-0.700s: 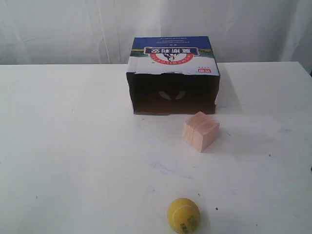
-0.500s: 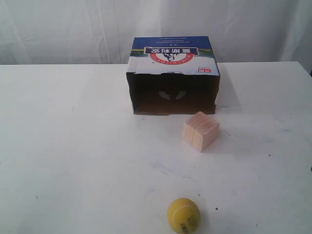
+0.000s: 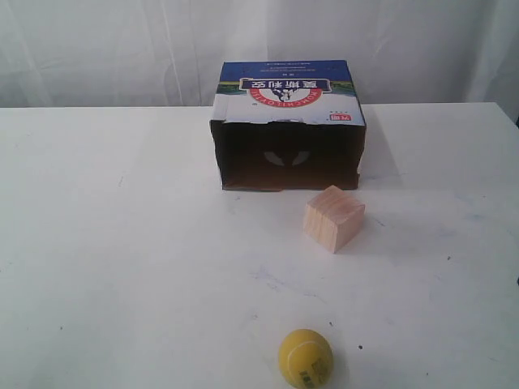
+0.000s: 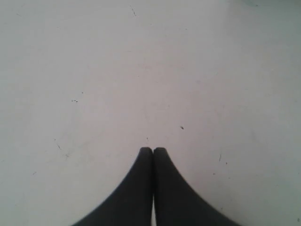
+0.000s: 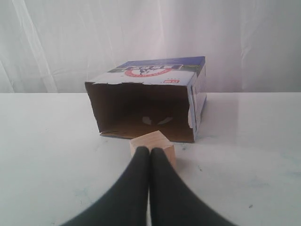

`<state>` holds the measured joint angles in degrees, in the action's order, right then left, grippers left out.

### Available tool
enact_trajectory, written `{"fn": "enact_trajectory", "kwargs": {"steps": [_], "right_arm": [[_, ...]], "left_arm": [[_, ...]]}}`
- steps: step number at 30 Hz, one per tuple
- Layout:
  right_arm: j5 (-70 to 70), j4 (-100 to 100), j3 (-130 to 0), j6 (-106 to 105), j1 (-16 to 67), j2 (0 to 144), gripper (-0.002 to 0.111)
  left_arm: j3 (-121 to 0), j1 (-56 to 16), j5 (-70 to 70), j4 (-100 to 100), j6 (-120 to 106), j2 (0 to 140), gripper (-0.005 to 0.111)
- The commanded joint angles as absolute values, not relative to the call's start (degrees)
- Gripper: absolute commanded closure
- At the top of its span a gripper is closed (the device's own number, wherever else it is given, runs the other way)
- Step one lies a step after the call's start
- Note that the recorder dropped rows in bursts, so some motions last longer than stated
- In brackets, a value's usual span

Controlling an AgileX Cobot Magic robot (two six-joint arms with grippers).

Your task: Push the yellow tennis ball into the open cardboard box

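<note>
left gripper (image 4: pixel 153 150) pinched closed above bare table (image 4: pixel 94 70). open cardboard box (image 3: pixel 288 130) at the back, mouth forward. yellow tennis ball (image 3: pixel 306 358) near the front edge, well apart from it. wooden cube (image 3: pixel 333 217) between, slightly right. right gripper (image 5: pixel 149 150) closed too. risk of clipping that cube and glancing aside on an off-centre push.
</note>
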<state>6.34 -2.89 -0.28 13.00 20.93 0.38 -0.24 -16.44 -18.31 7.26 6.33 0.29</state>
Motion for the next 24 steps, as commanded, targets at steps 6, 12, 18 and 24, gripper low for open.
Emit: {"fn": "enact_trajectory", "kwargs": {"steps": [6,12,18,24], "right_arm": [[17.8,-3.0,0.0,14.2,20.5,0.0,0.108],[-2.2,-2.8,0.0,12.0,20.5,0.0,0.108],[-9.2,-2.8,-0.1,10.8,20.5,0.0,0.108],[-9.3,-2.8,-0.9,10.8,20.5,0.0,0.108]], "left_arm": [[0.0,-16.7,-19.3,7.4,6.2,0.0,0.107],[0.0,-16.7,-19.3,7.4,6.2,0.0,0.107],[0.0,-16.7,-19.3,7.4,6.2,0.0,0.107],[0.0,-16.7,-19.3,7.4,6.2,0.0,0.107]]}}
